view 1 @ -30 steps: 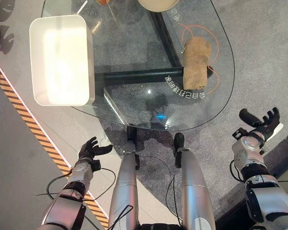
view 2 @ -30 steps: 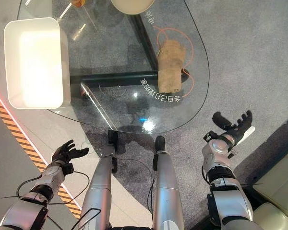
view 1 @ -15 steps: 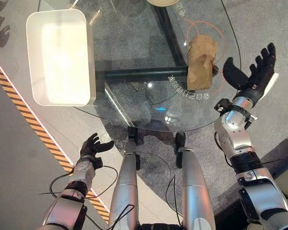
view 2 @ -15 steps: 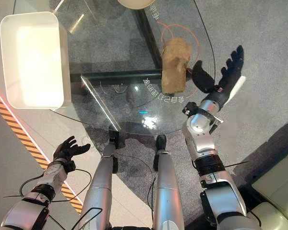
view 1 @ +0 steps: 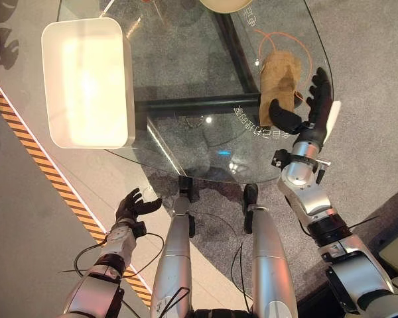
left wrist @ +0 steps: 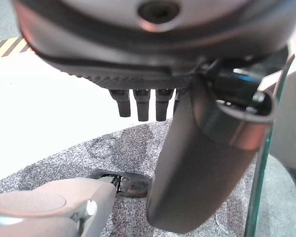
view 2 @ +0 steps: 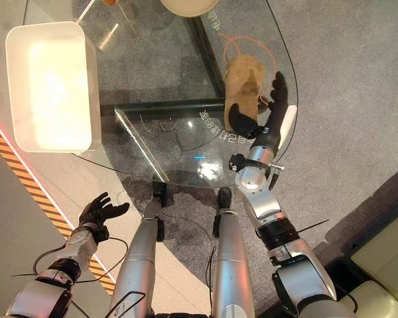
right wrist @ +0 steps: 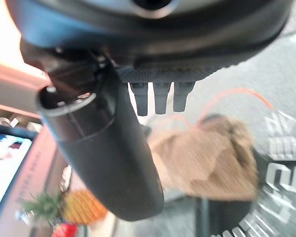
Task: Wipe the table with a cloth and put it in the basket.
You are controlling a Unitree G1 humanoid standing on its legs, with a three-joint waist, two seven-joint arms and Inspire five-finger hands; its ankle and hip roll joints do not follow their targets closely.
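Note:
A crumpled tan cloth (view 1: 279, 77) lies on the right part of the round glass table (view 1: 186, 79), inside an orange ring printed on the glass. My right hand (view 1: 312, 114) hovers open just right of the cloth's near end, thumb spread toward it, holding nothing. Past its fingers the cloth (right wrist: 207, 158) shows in the right wrist view. A white rectangular basket (view 1: 86, 81) stands at the table's left edge, empty. My left hand (view 1: 132, 207) hangs low, below the table's near left edge, fingers relaxed and open.
A pale bowl (view 1: 227, 4) sits at the table's far edge. A yellow-and-black striped line (view 1: 33, 159) runs across the floor on the left. Grey carpet lies beneath the table and to its right.
My right hand rose from beside the table and swung left over its right edge, ending next to the cloth. The left hand barely moved. The camera shifted slightly.

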